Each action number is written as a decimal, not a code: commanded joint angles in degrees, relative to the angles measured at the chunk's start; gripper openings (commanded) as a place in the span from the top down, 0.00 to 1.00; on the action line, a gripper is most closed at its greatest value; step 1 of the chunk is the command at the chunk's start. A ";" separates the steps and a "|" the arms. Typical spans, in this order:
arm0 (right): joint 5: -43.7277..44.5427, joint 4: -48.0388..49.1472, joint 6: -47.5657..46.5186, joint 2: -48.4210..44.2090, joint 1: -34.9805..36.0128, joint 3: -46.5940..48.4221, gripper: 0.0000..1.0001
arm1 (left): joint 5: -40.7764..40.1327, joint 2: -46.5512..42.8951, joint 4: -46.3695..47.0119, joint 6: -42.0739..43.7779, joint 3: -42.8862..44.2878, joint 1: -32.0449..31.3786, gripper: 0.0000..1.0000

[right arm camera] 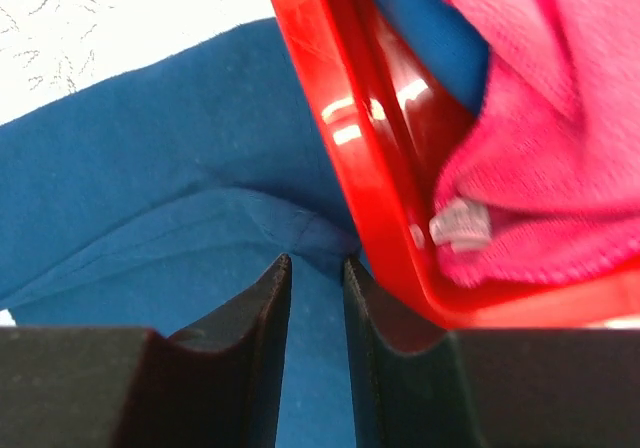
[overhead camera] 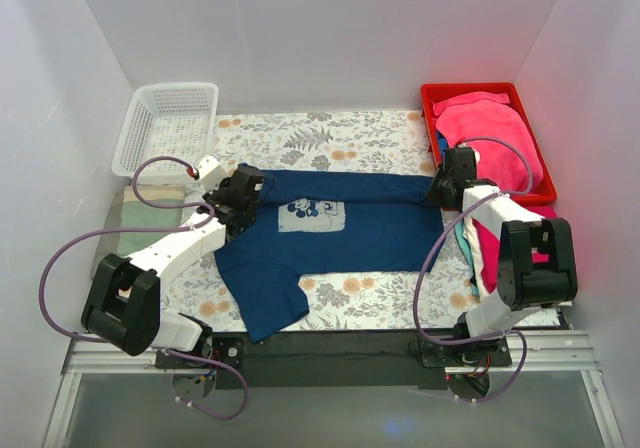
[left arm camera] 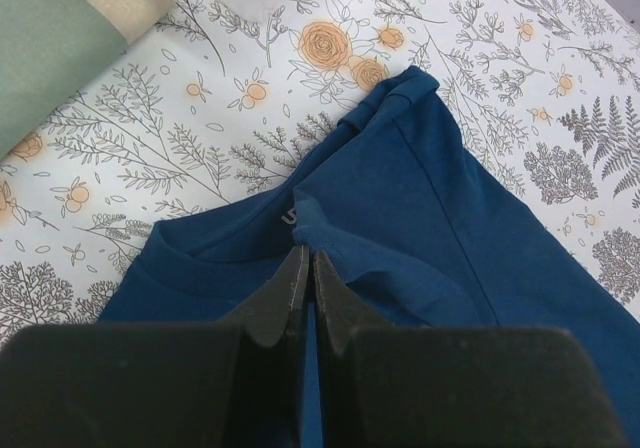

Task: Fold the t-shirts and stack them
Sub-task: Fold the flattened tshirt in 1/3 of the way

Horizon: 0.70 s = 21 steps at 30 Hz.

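Your left claw (left arm camera: 305, 257) is clenched and your right claw (right arm camera: 316, 264) part open on the navy shirt (overhead camera: 335, 236), neck end left, bottom end right, long axis running between them.

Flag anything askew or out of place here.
The navy blue cloth t-shirt lies lopsided: one sleeve sticks out at the near side, and its right end is puckered beside the red plastic bin.

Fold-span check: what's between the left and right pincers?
The navy blue cloth t-shirt, its far edge running from left pincer to right pincer; top view.
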 commanded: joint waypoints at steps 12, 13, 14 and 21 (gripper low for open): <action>11.93 -5.68 2.38 -6.23 12.33 -3.11 0.69 | 1.91 -3.64 -4.34 -5.19 -2.34 -0.22 1.00; 11.05 -4.36 1.42 -6.40 14.44 -3.37 0.69 | 1.91 -3.73 -3.90 -4.93 -2.70 -0.22 1.00; 9.65 -2.95 1.24 -6.32 18.81 -3.37 0.69 | 1.74 -3.38 -3.64 -4.75 -2.61 -0.22 1.00; -1.16 7.07 0.45 2.02 31.15 3.73 0.70 | -0.02 1.10 -1.36 -3.70 0.28 -0.13 1.00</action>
